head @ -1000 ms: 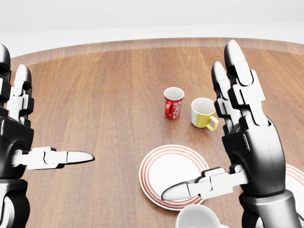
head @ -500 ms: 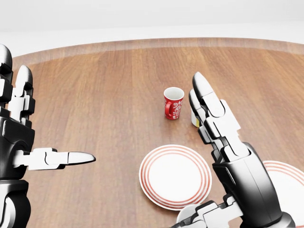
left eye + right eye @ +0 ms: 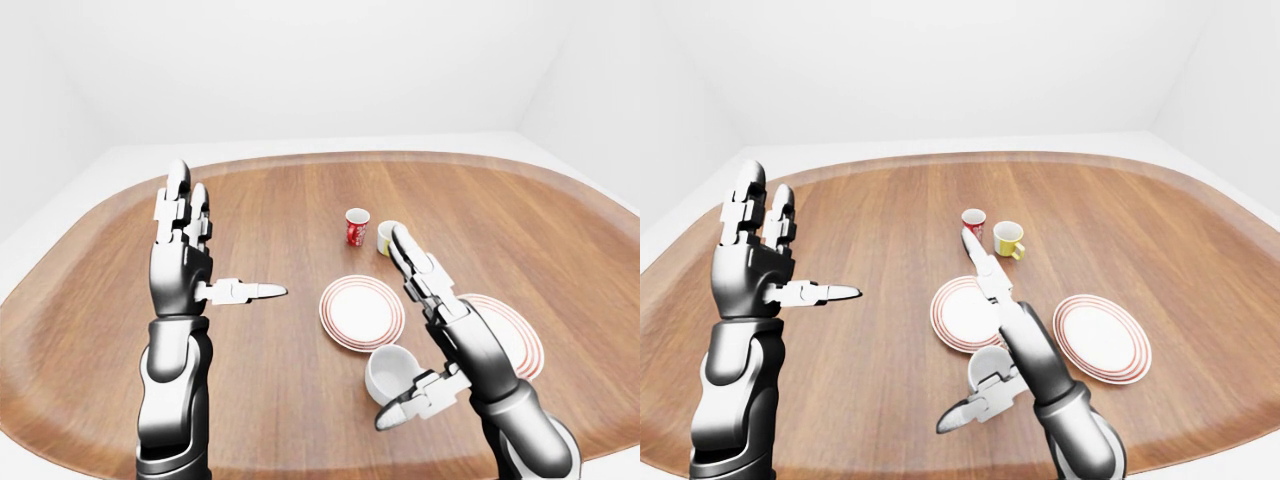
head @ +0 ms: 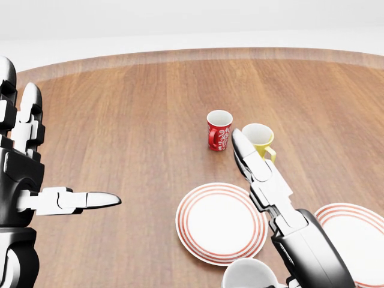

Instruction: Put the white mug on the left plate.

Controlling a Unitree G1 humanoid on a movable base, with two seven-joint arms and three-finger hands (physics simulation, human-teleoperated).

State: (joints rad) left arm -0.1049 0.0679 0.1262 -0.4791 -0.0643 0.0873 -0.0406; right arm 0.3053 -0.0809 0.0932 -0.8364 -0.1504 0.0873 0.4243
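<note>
Both hands were spread open and gripped nothing, the right hand (image 3: 432,330) stretched just beside the white mug (image 3: 391,372), the left hand (image 3: 185,262) raised apart.

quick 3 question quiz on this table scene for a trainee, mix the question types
1. True or false: the white mug already stands on the left plate.
2. Which mug stands nearer the left plate in the left-eye view? A) red mug B) yellow mug C) neither can be seen
3. Fill in: the right hand has its fingers ____ beside the white mug.

Key
1. False; it sits on the table, below the plate.
2. A
3. open
</note>
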